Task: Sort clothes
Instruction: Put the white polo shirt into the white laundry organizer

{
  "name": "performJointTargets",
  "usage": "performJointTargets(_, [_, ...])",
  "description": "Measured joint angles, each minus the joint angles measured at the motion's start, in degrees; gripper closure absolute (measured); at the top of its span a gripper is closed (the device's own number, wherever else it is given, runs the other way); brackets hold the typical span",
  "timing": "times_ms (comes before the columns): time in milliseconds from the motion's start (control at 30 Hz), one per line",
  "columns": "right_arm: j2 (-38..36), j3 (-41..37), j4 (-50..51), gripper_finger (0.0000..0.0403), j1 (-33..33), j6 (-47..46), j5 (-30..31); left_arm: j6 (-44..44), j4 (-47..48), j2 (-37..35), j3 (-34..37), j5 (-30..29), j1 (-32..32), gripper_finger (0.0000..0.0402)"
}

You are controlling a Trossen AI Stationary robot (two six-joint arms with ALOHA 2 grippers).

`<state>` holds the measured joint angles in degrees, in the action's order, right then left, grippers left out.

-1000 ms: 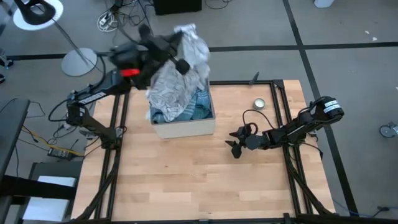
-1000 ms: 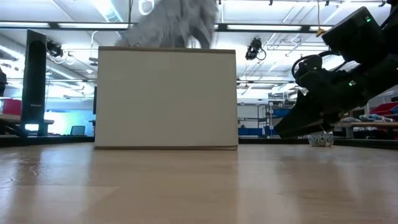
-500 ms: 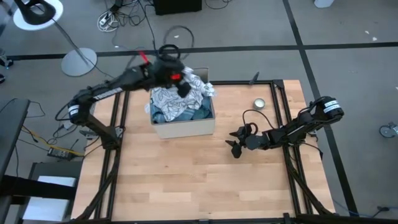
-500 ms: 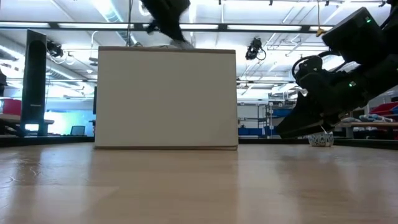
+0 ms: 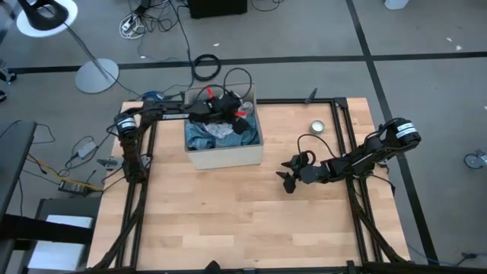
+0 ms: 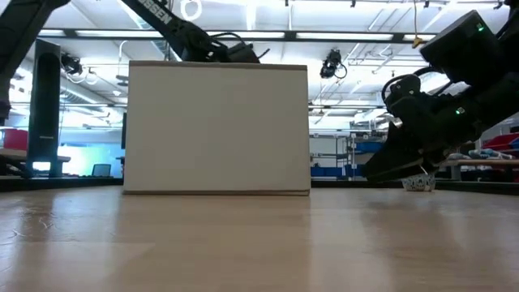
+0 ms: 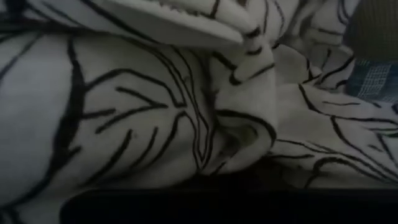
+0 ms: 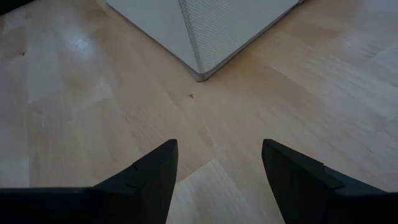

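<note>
A white box (image 5: 225, 157) stands on the wooden table at the far middle; it also shows in the low view (image 6: 217, 130). In it lie a blue garment (image 5: 199, 138) and a white-grey patterned garment (image 5: 224, 131). My left gripper (image 5: 230, 116) is down inside the box, on top of the clothes. The patterned cloth (image 7: 155, 106), with black lines, fills the left wrist view. My right gripper (image 5: 288, 181) is open and empty, low over the table to the right of the box; it also shows in its own wrist view (image 8: 217, 149).
A small round tin (image 5: 316, 126) lies on the table near the far right; it also shows in the low view (image 6: 418, 183). Bare wood (image 5: 228, 221) stretches from the box toward the table's near edge.
My left gripper has come down from high above the box's far side into the box, toward the table's right. The patterned garment, which hung spread out above the box, has gone down with it and now lies bunched inside the box.
</note>
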<state>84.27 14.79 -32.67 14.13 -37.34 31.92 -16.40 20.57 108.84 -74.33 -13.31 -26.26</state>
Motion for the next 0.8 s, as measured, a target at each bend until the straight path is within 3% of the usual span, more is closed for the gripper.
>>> performJointTargets(200, [0.0, 0.0, 0.36, 0.0167, 0.0, 0.0, 0.0, 2.46, 0.83, 0.78, -4.02, 1.6, 0.39, 0.0379])
performJointTargets(533, [0.0, 0.0, 0.42, 0.0167, 0.0, -0.02, 0.0, 5.89, 15.16, 0.55, -20.15, 6.76, 1.09, 0.0279])
performJointTargets(800, [0.0, 0.0, 0.37, 0.0167, 0.0, -0.02, 0.0, 9.71, 30.77, 0.01, -34.39, 9.19, 2.58, 0.027])
